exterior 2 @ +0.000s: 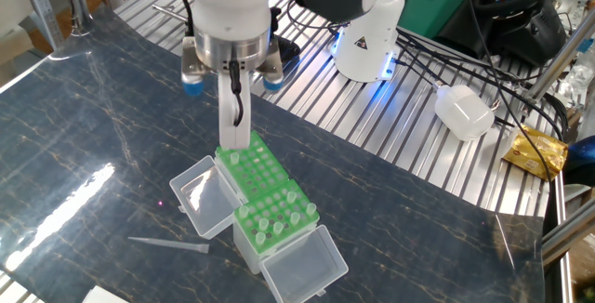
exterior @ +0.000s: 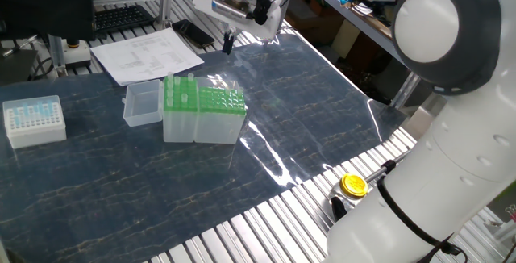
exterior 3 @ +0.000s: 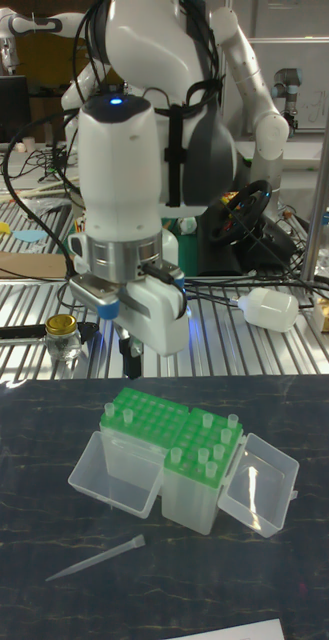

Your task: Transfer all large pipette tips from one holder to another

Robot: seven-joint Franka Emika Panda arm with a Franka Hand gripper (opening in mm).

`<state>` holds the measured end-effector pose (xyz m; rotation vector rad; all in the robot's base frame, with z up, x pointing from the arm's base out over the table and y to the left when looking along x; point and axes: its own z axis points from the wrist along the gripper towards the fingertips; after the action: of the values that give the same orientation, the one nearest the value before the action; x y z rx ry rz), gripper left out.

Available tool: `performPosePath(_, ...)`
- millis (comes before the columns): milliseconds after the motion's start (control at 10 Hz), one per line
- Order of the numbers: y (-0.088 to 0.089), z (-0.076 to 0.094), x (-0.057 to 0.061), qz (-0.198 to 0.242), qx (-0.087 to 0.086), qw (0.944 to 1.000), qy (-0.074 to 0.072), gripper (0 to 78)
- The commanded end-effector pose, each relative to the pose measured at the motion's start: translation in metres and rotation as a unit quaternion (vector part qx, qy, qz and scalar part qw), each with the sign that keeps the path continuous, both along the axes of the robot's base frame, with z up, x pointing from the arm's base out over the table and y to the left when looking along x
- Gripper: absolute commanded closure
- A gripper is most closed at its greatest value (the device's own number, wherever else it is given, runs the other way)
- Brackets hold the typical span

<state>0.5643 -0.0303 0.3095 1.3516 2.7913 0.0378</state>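
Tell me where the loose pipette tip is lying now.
In the other fixed view, the loose pipette tip lies flat on the dark table, lower left, near the clear open lid.

Dark marbled tabletop (exterior: 306, 110) on slatted aluminium bench (exterior 2: 390, 145)

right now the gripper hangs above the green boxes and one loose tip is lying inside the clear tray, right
Not quite. The loose tip lies on the table, in front of the clear tray and apart from it, not inside. The other fixed view and the tall fixed view both show this. The gripper does hang above the green boxes.
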Motion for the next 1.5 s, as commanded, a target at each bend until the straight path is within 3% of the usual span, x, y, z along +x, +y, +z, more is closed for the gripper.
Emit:
performPosePath(100,-0.002,-0.012,-0.003,0.001,-0.005,1.0,-0.003,75.9)
performPosePath(1500,0.001,-0.047,-0.011,-0.006,-0.003,1.0,0.001,75.9)
